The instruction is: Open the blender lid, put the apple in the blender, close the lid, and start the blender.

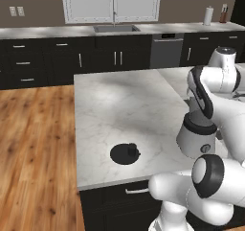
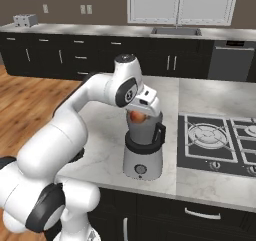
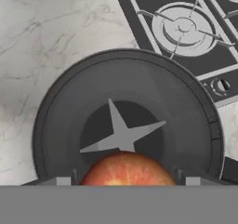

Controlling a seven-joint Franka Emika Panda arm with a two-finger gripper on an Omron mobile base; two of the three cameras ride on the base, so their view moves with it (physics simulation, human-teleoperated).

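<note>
Hand [image 2: 141, 116] gripping apple [image 3: 126, 168], hovering over open blender [image 2: 143, 152] jar. Lid [image 1: 125, 153] lying on counter [image 1: 119, 110], well apart. Risk: releasing off-centre, apple clipping jar rim, bouncing out onto counter.

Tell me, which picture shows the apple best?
The hand view: the apple is big and close there, right above the open blender and its blades. The right base view shows just a small orange bit at the jar's top under the hand.

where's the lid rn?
Lid lies flat on the marble counter near its front edge in the left base view, left of the blender and apart from it.
</note>
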